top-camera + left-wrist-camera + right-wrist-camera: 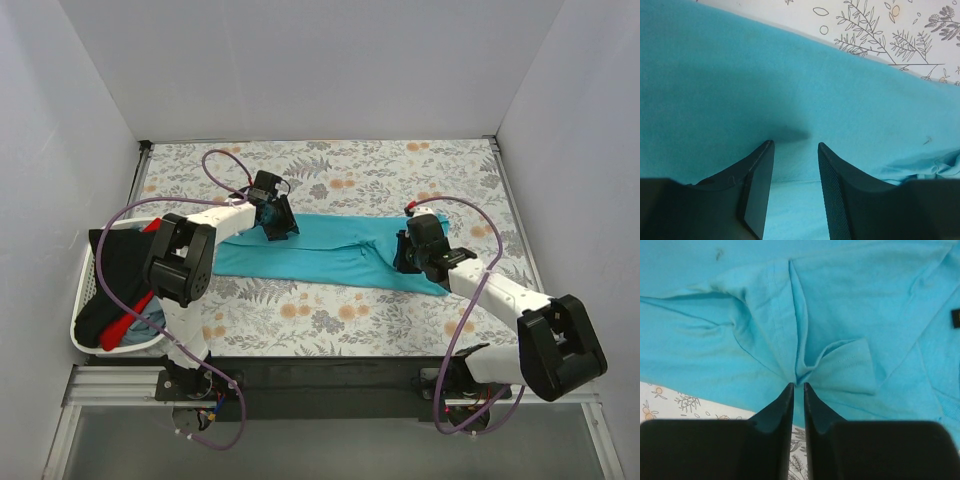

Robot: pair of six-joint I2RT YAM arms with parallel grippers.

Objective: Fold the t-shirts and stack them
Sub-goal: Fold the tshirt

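Observation:
A plain turquoise t-shirt (pixel 330 255) lies folded into a long band across the middle of the floral table. My left gripper (pixel 278 228) sits at its far left edge. In the left wrist view the left gripper (pixel 796 145) is open, with turquoise cloth (pixel 790 90) under and between the jaws. My right gripper (pixel 405 255) is at the shirt's right end. In the right wrist view the right gripper (pixel 798 385) is slightly open at a fold of the turquoise cloth (pixel 835 360). A black t-shirt (pixel 120 265) and a red one (pixel 130 322) hang in the basket.
A white slatted basket (pixel 85 300) stands at the table's left near corner, holding the other shirts. White walls close in the table at the left, right and back. The floral tablecloth (pixel 400 170) shows beyond the shirt.

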